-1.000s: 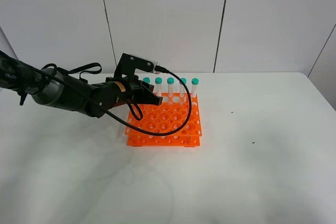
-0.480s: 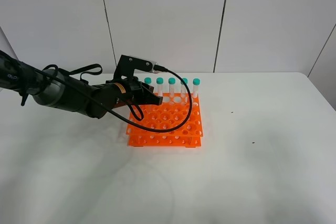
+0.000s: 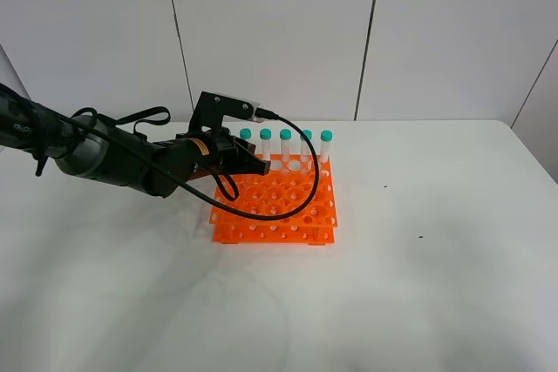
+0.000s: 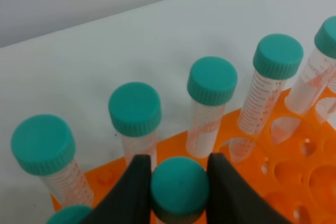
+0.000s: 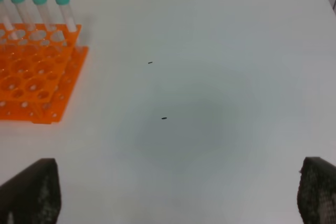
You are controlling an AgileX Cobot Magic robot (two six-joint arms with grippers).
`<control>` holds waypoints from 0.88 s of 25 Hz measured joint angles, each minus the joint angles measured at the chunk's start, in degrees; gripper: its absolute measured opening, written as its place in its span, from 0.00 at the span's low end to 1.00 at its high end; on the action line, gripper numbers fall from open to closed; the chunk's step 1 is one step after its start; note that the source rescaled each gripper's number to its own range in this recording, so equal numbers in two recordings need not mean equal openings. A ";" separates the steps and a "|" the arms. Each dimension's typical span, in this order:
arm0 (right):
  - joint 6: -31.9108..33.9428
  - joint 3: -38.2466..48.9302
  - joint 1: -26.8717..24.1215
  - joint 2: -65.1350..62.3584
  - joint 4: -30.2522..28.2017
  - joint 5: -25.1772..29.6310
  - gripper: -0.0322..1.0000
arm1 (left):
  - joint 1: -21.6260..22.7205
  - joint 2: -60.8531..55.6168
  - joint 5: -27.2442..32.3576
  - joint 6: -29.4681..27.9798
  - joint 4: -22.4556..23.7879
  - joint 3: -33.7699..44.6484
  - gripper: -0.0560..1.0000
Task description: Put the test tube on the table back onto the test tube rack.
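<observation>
My left gripper [image 3: 248, 163] is shut on the teal cap of the test tube [image 4: 179, 187], with a black finger [image 4: 137, 184] on each side. It holds the tube upright over the orange test tube rack [image 3: 277, 202], just in front of the back row. The tube's lower part is hidden. Several identical teal-capped tubes [image 3: 285, 141] stand in the rack's back row, and they also show in the left wrist view [image 4: 212, 82]. The rack [image 4: 296, 163] sits on the white table [image 3: 418, 285]. My right gripper [image 5: 173, 195] is open and empty over bare table, outside the exterior high view.
The left arm and its black cable [image 3: 301, 189] loop over the rack's left and middle. The rack [image 5: 31, 77] lies far left of my right gripper. Small dark specks [image 5: 164, 118] mark the table [image 5: 210, 129]. A white panelled wall [image 3: 349, 32] stands behind.
Almost nothing. The rack has edged very slightly to the right; the tube stays in the grip. The right arm has not moved.
</observation>
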 joint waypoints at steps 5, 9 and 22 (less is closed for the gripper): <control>0.00 0.00 0.00 0.00 0.00 0.00 1.00 | 0.00 -0.57 0.55 0.00 0.00 0.00 0.37; 0.00 0.00 0.00 0.00 0.00 0.00 1.00 | 0.00 -2.53 1.44 0.00 0.00 0.00 0.44; 0.00 0.00 0.00 0.00 0.00 0.00 1.00 | 0.00 -19.77 12.82 0.17 0.00 0.00 0.45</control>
